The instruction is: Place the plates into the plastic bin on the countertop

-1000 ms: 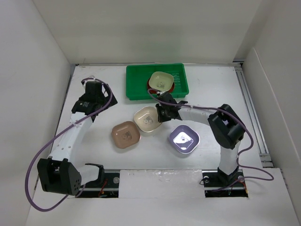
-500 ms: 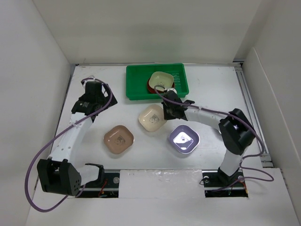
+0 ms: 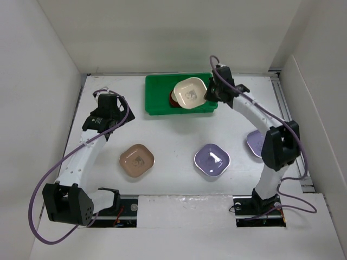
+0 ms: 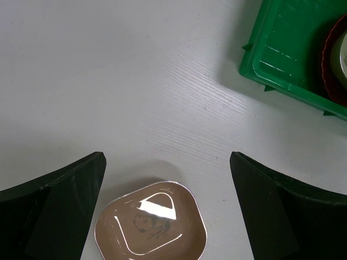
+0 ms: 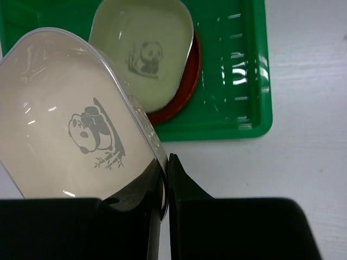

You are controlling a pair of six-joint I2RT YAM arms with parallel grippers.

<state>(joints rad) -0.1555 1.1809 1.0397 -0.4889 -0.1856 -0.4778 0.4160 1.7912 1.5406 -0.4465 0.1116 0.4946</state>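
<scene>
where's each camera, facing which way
Top external: above and behind the bases, looking down on the countertop; left arm and right arm show.
Left wrist: on the left arm, looks down past the open left gripper at the pinkish-brown plate.
Right wrist: on the right arm, looks down past the right gripper, shut on the cream plate, at the green bin.
Shared: both wrist views catch that bin's red plate.

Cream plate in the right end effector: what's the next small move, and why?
Probably lower the cream plate onto the olive plate and release. The right end effector grips it by the rim over the plastic bin, above the olive plate, which sits on a red plate.
</scene>
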